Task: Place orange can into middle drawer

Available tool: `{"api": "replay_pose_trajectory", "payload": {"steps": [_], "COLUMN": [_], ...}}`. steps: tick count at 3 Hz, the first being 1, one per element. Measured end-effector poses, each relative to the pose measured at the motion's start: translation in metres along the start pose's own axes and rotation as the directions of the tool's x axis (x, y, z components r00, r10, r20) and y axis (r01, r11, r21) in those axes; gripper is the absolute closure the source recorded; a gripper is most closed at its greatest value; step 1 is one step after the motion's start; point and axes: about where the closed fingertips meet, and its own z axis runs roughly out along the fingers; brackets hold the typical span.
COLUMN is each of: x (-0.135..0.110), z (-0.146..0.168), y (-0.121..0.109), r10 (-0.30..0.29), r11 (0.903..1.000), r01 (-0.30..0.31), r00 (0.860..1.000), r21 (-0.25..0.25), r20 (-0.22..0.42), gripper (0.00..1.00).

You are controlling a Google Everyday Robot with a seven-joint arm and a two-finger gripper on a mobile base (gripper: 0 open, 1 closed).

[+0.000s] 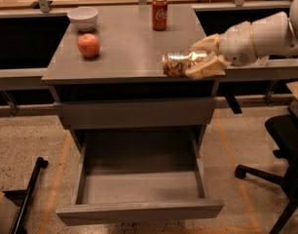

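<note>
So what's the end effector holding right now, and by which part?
The end effector holds the orange can, which is held sideways above the edge of the tabletop. Its fingers are clamped across the end nearer the arm.

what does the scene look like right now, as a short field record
hand: pale two-finger hand, above the front right edge of the grey tabletop, closed on the can
can: mottled orange shiny drink can, held sideways
drawer: wide grey middle drawer, pulled open, floor bare
others: red cola can, red apple, white bowl on the tabletop
</note>
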Motion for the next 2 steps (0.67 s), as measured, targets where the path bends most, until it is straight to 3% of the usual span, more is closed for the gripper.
{"api": "replay_pose_trajectory", "payload": {"steps": [1, 2], "x": [0.004, 0.062], "z": [0.017, 0.080], "y": [0.039, 0.105], "r10": [0.011, 0.092], "r11": [0.9999, 0.9931], "r01": [-0.011, -0.097], "r00": [1.000, 0.994], "r21": [0.004, -0.066], "r20": [-0.010, -0.066], "gripper": [1.00, 1.00]}}
